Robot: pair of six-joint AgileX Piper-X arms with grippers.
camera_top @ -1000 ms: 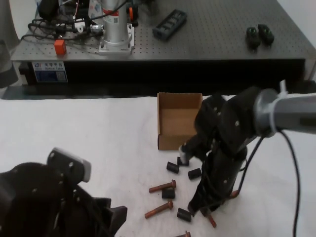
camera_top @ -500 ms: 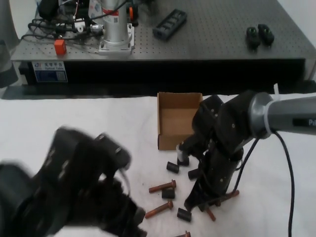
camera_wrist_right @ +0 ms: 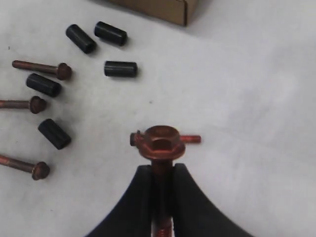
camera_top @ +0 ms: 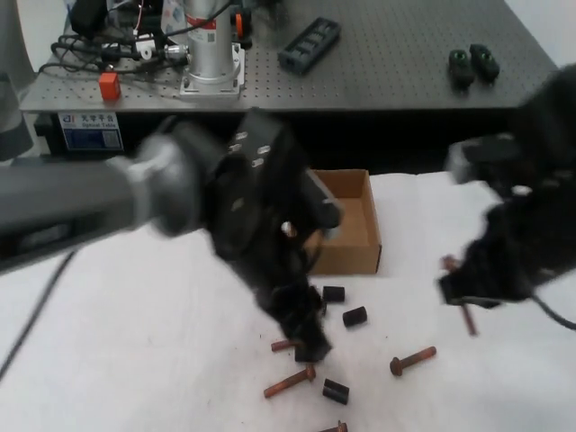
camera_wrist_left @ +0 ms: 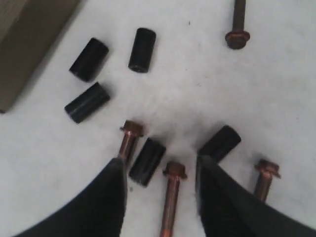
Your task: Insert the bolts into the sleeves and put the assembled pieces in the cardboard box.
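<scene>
My left gripper (camera_wrist_left: 160,168) hangs open, low over the scattered parts, with a black sleeve (camera_wrist_left: 147,161) and a copper bolt (camera_wrist_left: 172,197) on the cloth between its fingers. More sleeves (camera_wrist_left: 87,102) and bolts (camera_wrist_left: 129,140) lie around it. In the high view this gripper (camera_top: 301,328) is just in front of the cardboard box (camera_top: 358,247). My right gripper (camera_wrist_right: 159,170) is shut on a copper bolt (camera_wrist_right: 159,140), held above the cloth with the head pointing away from the fingers. That gripper (camera_top: 463,297) is to the right of the box and the pile.
White cloth covers the bench. Loose sleeves (camera_top: 355,316) and bolts (camera_top: 412,361) lie in front of the box. Another bolt (camera_wrist_right: 191,138) lies under the held one. A perforated metal table (camera_top: 378,63) with equipment stands behind.
The left arm swung in from the lower left to above the parts. The right arm rose off the pile and moved right with a bolt.
</scene>
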